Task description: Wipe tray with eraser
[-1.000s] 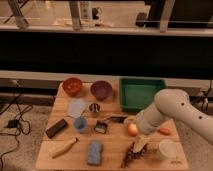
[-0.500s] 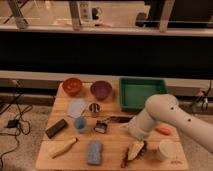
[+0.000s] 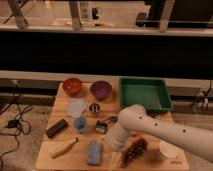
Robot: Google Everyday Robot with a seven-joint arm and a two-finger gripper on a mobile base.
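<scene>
The green tray (image 3: 145, 94) with a raised rim sits at the back right of the wooden table. The eraser (image 3: 56, 128), a small black oblong block, lies on the left part of the table, tilted, with nothing touching it. My white arm reaches in from the lower right and bends down over the table's front middle. Its gripper (image 3: 113, 144) hangs there well above the wood, mostly hidden by the wrist, open and holding nothing. It is well right of the eraser and in front of the tray.
A red bowl (image 3: 72, 86) and a purple bowl (image 3: 101, 90) stand at the back. A blue cup (image 3: 80, 123), a metal cup (image 3: 94, 109), a blue-grey sponge (image 3: 93, 152), a brown cluster (image 3: 134, 150) and a white cup (image 3: 169, 150) crowd the table.
My arm has swung left from the table's right side to its front middle, now covering the orange items there. The eraser and tray have not moved.
</scene>
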